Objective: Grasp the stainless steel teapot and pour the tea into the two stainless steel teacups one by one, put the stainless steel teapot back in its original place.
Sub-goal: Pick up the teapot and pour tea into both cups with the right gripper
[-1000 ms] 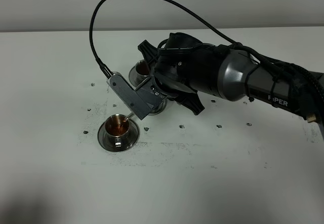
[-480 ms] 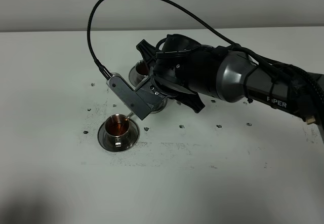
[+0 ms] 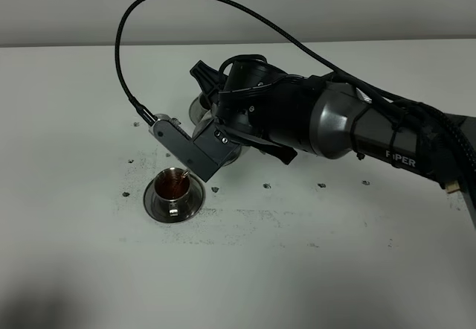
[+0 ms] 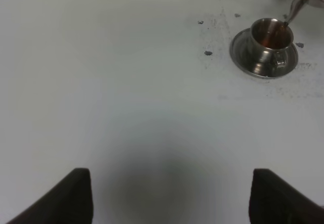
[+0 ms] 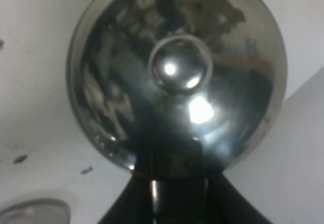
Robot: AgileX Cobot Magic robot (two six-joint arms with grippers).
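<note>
Steel teapot (image 5: 177, 72), gripped by the closed right end effector (image 5: 177, 188), tips over the near teacup (image 3: 173, 199) holding tea (image 4: 268, 37). The left end effector (image 4: 171, 196) gapes empty. Setting the teapot back remains.

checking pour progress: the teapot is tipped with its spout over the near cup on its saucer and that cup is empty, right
Not empty: the near cup holds reddish-brown tea, as the exterior high view shows. The teapot is indeed tipped with its spout over it.
</note>
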